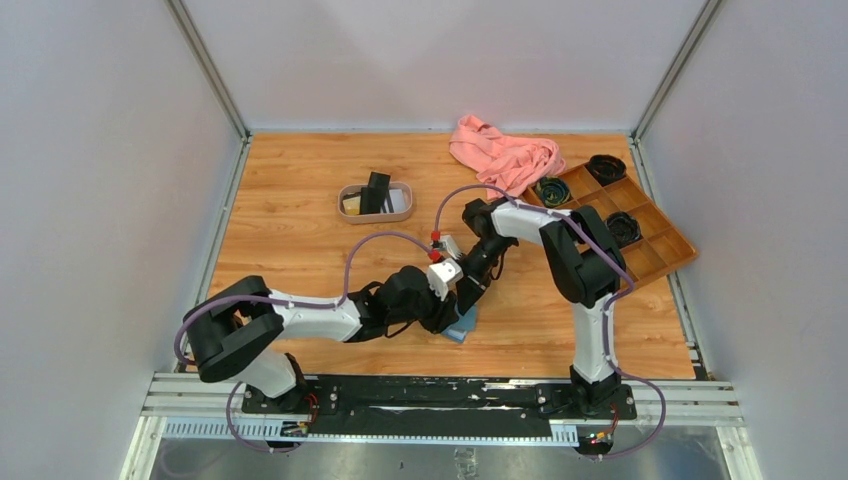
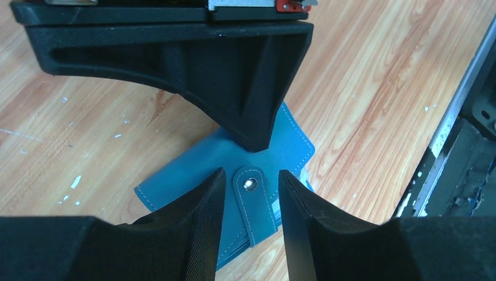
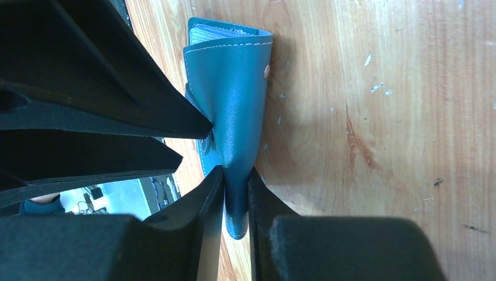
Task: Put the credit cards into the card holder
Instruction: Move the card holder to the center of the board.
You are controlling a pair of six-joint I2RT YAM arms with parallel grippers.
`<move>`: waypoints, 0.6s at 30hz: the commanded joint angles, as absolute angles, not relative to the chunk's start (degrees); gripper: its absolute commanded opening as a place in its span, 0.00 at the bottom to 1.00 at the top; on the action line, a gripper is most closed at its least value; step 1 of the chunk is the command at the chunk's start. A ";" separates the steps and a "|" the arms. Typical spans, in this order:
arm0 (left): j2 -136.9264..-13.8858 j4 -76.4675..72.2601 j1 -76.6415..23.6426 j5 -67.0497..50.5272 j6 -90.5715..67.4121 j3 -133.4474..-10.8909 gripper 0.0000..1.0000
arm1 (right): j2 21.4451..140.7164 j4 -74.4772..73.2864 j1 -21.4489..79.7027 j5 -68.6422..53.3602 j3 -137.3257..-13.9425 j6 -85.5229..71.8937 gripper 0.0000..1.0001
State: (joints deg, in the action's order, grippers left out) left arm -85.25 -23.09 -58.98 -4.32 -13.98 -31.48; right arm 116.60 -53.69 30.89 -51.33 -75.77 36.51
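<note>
Pinching the teal cover of the card holder point(image 3: 234, 88) between narrowly set fingers, the right gripper point(image 3: 236, 171) grips the wallet on the wooden table point(image 1: 300, 250), near the arms' bases and just right of centre. The left gripper point(image 2: 252, 172) meets it there, jaws partly open and straddling the snap strap point(image 2: 252, 199), one finger on each side of the round button with slim gaps showing. Pale layered edges show at the holder's open end. Farther back, left of centre, an oval tray point(image 1: 345, 213) holds the credit cards point(image 1: 377, 188), a black one propped up beside a tan one. At the rear, a crumpled pink cloth point(image 1: 505, 155) lies beside a brown compartmented box point(image 1: 660, 250), dark round items in several compartments.
</note>
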 commanded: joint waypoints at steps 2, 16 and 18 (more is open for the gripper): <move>-86.83 -24.61 -59.23 -0.10 -19.84 -31.36 0.43 | 118.94 -55.81 31.64 -52.29 -77.36 36.77 0.07; -91.57 -14.80 -64.44 13.09 -26.00 -34.73 0.35 | 120.65 -55.81 31.64 -52.12 -77.95 35.32 0.06; -92.36 -11.38 -65.39 15.51 -25.50 -36.38 0.35 | 120.76 -55.82 31.60 -51.96 -77.91 35.12 0.06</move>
State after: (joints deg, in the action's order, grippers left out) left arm -89.32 -20.64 -63.48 8.47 -24.62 -34.37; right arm 119.46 -54.68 30.87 -51.81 -77.01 35.55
